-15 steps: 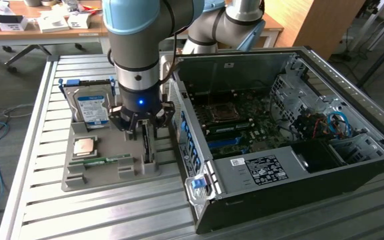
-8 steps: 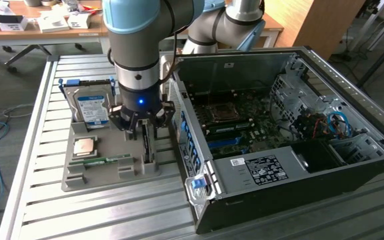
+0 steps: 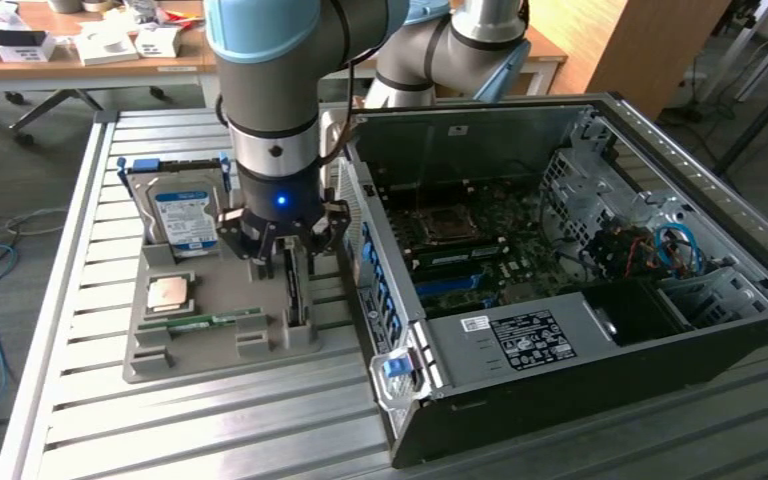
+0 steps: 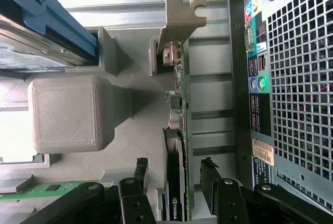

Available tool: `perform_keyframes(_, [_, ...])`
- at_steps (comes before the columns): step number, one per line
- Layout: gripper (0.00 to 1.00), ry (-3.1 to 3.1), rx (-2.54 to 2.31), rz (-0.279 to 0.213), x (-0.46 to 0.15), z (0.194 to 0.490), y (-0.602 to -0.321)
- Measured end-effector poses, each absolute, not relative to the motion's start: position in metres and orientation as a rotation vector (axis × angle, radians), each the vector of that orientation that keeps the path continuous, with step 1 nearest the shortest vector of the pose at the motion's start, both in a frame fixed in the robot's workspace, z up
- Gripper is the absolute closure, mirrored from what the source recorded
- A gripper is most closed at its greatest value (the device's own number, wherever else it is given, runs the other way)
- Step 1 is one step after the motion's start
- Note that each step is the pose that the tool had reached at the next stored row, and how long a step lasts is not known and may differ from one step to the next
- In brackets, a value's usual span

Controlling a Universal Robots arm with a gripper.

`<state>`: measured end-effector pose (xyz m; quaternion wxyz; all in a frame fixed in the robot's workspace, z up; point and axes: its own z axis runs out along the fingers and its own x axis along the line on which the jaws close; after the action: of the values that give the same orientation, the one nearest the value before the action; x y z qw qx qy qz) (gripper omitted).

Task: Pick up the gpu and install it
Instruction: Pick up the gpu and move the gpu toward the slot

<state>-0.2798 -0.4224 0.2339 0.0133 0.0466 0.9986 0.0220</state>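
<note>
gpu (image 4: pixel 175 190) upright, between parted jaws, untouched

One gpu (image 4: pixel 176 174), one hard drive (image 3: pixel 181 215), one processor (image 3: pixel 171 293) and one memory stick (image 3: pixel 205 322) sat in one holder (image 3: pixel 244 352). There was one computer case (image 3: pixel 491 130).

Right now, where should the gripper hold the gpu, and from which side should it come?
Grip the gpu across its two flat faces, at the black part, away from the metal bracket. Come from above: it stands on edge in the gray holder, and the open gripper hangs astride it.
</note>
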Motion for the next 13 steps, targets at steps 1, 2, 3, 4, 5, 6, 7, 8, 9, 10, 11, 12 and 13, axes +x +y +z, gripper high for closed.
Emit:
perform_keyframes(1, [0.47, 3.111, 0.149, 0.068, -0.2799, 0.2339, -0.4224])
perform_keyframes(2, [0.47, 3.111, 0.15, 0.068, -0.2799, 0.2339, -0.4224])
perform_keyframes(3, [0.47, 3.111, 0.15, 0.068, -0.2799, 0.2339, -0.4224])
perform_keyframes(4, [0.47, 3.111, 0.151, 0.068, -0.2801, 0.234, -0.4224])
perform_keyframes(5, [0.47, 3.11, 0.151, 0.068, -0.2806, 0.234, -0.4223])
perform_keyframes(6, [0.47, 3.109, 0.15, 0.068, -0.2811, 0.234, -0.4224])
perform_keyframes(7, [0.47, 3.109, 0.15, 0.068, -0.2811, 0.234, -0.4224])
perform_keyframes(8, [0.47, 3.109, 0.15, 0.068, -0.2812, 0.234, -0.4224])
perform_keyframes(9, [0.47, 3.109, 0.15, 0.069, -0.2809, 0.2339, -0.4224])
perform_keyframes(10, [0.47, 3.109, 0.15, 0.069, -0.2803, 0.2339, -0.4223])
perform_keyframes(11, [0.47, 3.109, 0.15, 0.069, -0.2792, 0.2339, -0.4224])
perform_keyframes(12, [0.47, 3.109, 0.15, 0.069, -0.2787, 0.2339, -0.4224])
perform_keyframes(13, [0.47, 3.109, 0.15, 0.069, -0.2787, 0.2339, -0.4224])
